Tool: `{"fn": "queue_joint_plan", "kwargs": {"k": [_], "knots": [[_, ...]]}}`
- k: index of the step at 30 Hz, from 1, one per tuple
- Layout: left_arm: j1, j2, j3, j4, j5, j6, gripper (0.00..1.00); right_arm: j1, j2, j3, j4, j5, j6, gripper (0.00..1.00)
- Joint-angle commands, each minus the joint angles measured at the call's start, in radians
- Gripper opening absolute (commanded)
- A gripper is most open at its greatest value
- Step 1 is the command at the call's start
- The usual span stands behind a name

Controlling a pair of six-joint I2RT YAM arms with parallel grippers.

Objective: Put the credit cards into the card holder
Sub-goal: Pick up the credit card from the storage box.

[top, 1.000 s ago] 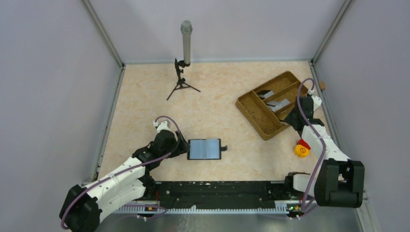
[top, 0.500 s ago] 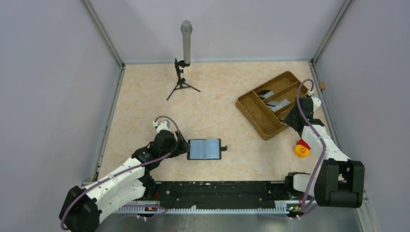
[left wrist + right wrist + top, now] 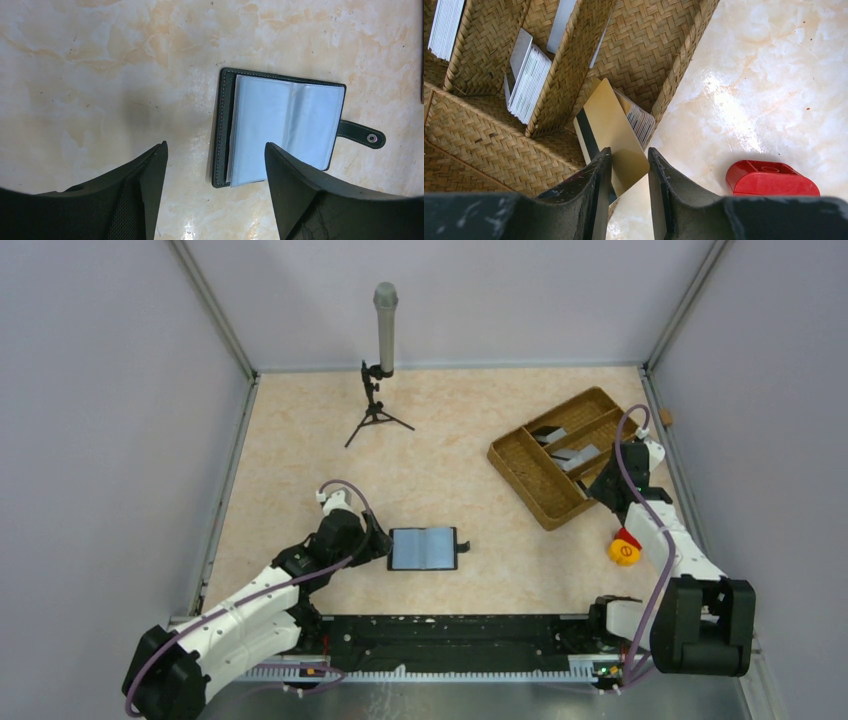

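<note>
Gold card (image 3: 609, 120), thin, stiff, likely slippery, its corner between right hand's still-open fingers, with left hand (image 3: 215, 145) agape beside card holder (image 3: 285, 125).

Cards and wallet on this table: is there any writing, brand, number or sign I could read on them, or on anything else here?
No text can be read in any view.
Gold card: plain face with a dark stripe, no print showing.
Card holder: clear pale sleeves, no lettering.
Other cards in the woven tray: seen edge-on, nothing legible.
Yellow button: a dark mark on its face, too small to read.
</note>
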Motion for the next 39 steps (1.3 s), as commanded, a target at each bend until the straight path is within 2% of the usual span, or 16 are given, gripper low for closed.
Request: {"fn": "queue_joint_plan", "kwargs": {"k": [1, 5, 7, 13, 17, 23, 29, 34, 37, 39], "knots": [[0.007, -0.028, 0.006, -0.005, -0.004, 0.012, 0.75, -0.011, -0.02, 0.004, -0.05, 0.007, -0.02, 0.3], [0.007, -0.038, 0.005, -0.011, -0.007, 0.01, 0.75, -0.011, -0.014, -0.001, -0.036, 0.004, -0.021, 0.26], [0.008, -0.041, 0.007, -0.015, -0.007, 0.011, 0.75, -0.011, -0.012, 0.001, -0.033, 0.0, -0.02, 0.18], [0.007, -0.043, 0.01, -0.016, -0.009, 0.011, 0.75, -0.011, -0.02, 0.02, -0.041, 0.0, -0.02, 0.11], [0.008, -0.042, 0.014, -0.014, -0.007, 0.015, 0.75, -0.011, -0.031, 0.021, -0.016, 0.007, -0.019, 0.01], [0.007, -0.04, 0.057, -0.027, -0.018, 0.07, 0.78, -0.01, -0.072, 0.086, 0.016, 0.022, -0.037, 0.0], [0.008, 0.0, 0.188, -0.098, -0.029, 0.182, 0.86, -0.011, -0.135, 0.161, -0.014, 0.0, -0.08, 0.0], [0.009, 0.017, 0.338, -0.192, -0.032, 0.291, 0.93, -0.011, -0.239, 0.185, -0.08, -0.174, -0.134, 0.0], [0.009, 0.033, 0.419, -0.205, 0.039, 0.376, 0.94, -0.01, -0.266, 0.195, -0.092, -0.452, -0.168, 0.0], [0.008, 0.053, 0.46, -0.186, 0.152, 0.465, 0.94, 0.004, -0.255, 0.195, -0.084, -0.67, -0.18, 0.0]]}}
